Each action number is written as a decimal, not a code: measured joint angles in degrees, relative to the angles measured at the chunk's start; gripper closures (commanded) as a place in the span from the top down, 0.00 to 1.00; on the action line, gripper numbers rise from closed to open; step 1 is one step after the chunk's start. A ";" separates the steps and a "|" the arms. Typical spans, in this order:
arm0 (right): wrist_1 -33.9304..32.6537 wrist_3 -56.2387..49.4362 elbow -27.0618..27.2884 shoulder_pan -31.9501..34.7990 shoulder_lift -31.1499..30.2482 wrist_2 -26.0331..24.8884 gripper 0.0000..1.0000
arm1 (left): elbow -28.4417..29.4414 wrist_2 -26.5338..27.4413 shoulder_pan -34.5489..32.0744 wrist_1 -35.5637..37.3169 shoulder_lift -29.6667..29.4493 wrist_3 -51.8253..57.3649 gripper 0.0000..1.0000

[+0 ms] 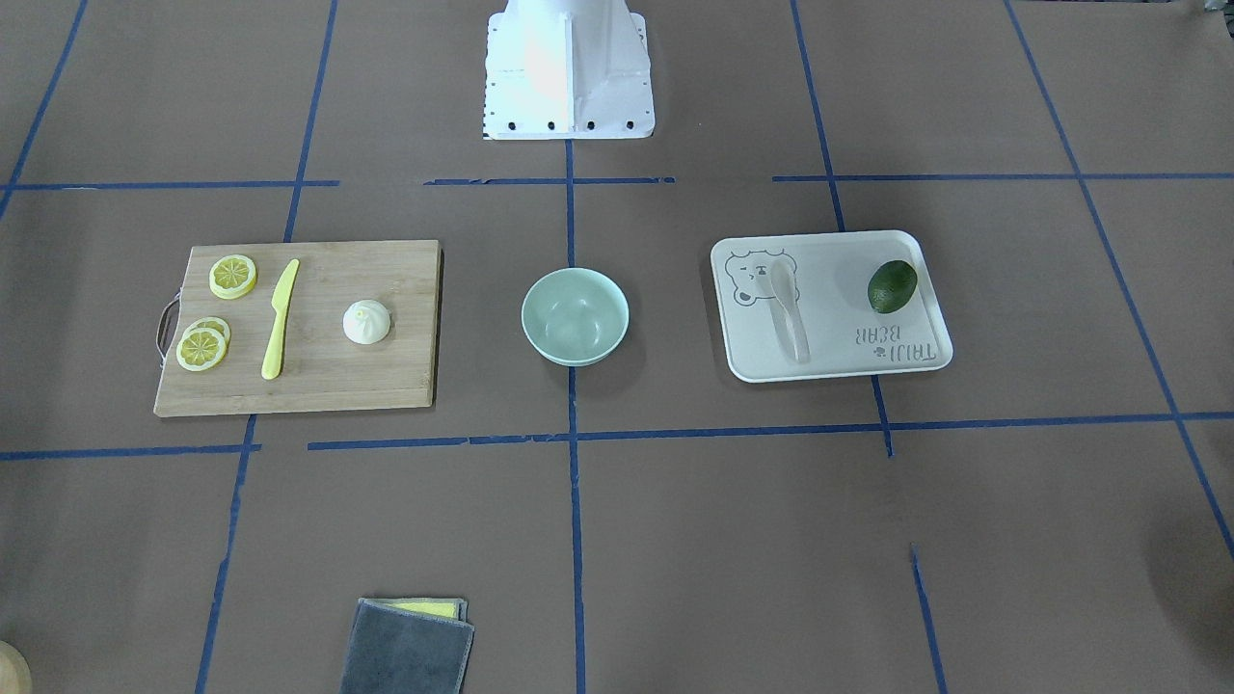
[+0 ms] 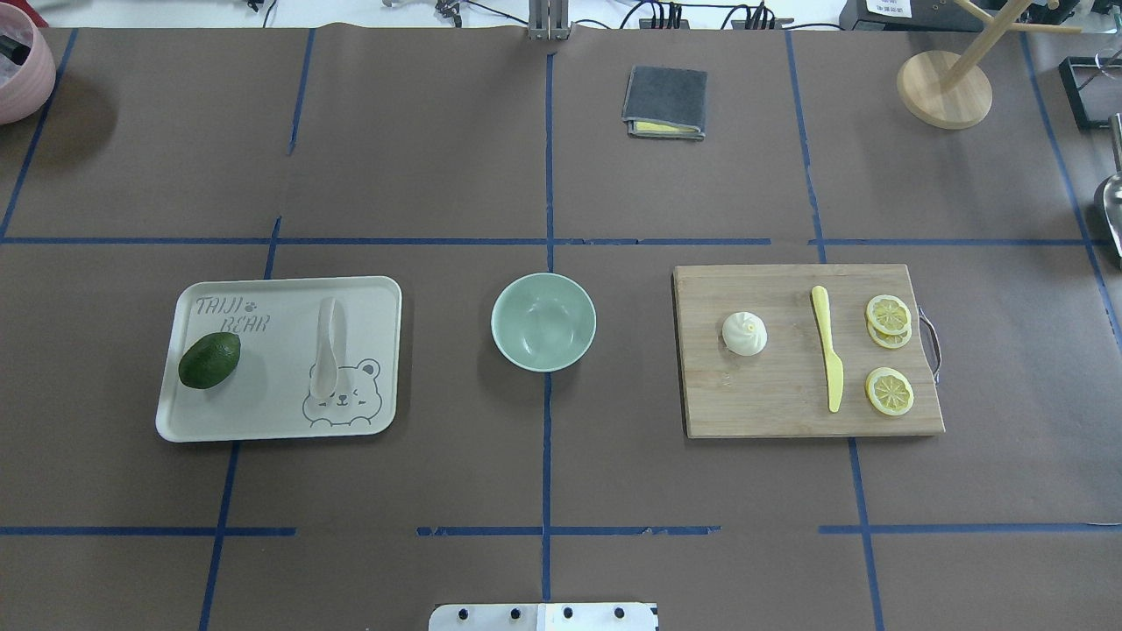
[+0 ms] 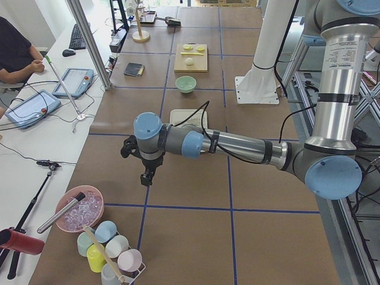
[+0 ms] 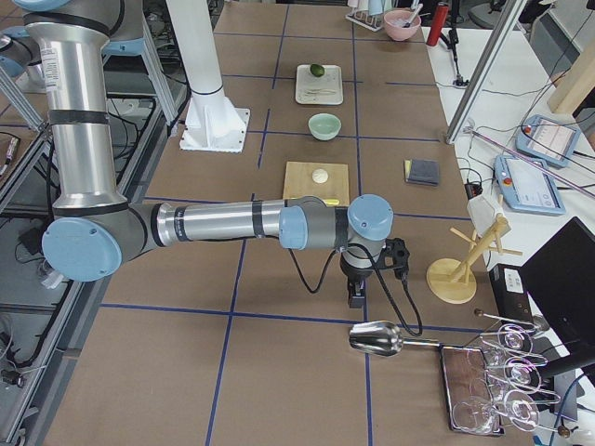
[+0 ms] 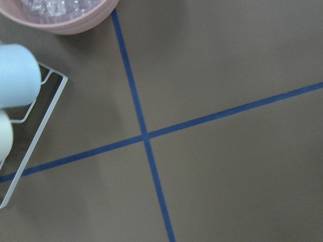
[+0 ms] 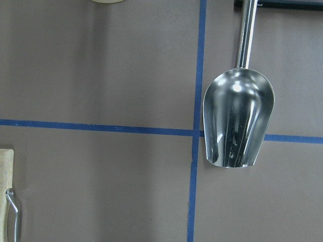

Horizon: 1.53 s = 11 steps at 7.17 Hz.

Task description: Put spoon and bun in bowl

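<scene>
The pale spoon [image 2: 326, 359] lies on a white tray [image 2: 263, 428] on the overhead view's left. The white bun [image 2: 744, 334] sits on a wooden cutting board [image 2: 771, 412] on the right. The mint-green bowl [image 2: 543, 321] stands empty between them. Neither gripper shows in the overhead or front views. My left gripper [image 3: 147, 177] hangs over the table's left end, far from the tray. My right gripper [image 4: 355, 297] hangs over the right end, beyond the board. I cannot tell whether either is open or shut.
A green avocado [image 2: 209, 360] shares the tray. A yellow knife [image 2: 827, 350] and lemon slices [image 2: 889, 314] share the board. A grey cloth [image 2: 664, 103] lies at the far side. A metal scoop [image 6: 238, 121] lies under the right wrist. A pink bowl [image 3: 79, 209] and cups [image 3: 110, 252] stand near the left gripper.
</scene>
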 measured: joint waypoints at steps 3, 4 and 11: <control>-0.04 1.31 1.09 -1.66 2.64 0.74 1.00 | -7.43 1.56 11.85 -6.55 -2.27 -22.97 1.00; -0.01 1.78 1.51 -2.10 2.94 1.20 1.00 | -8.47 4.75 16.08 -9.18 -3.15 -30.22 1.00; 0.02 13.06 7.63 -6.49 3.16 1.51 1.00 | -3.19 25.45 42.77 -11.16 -14.08 -68.58 0.92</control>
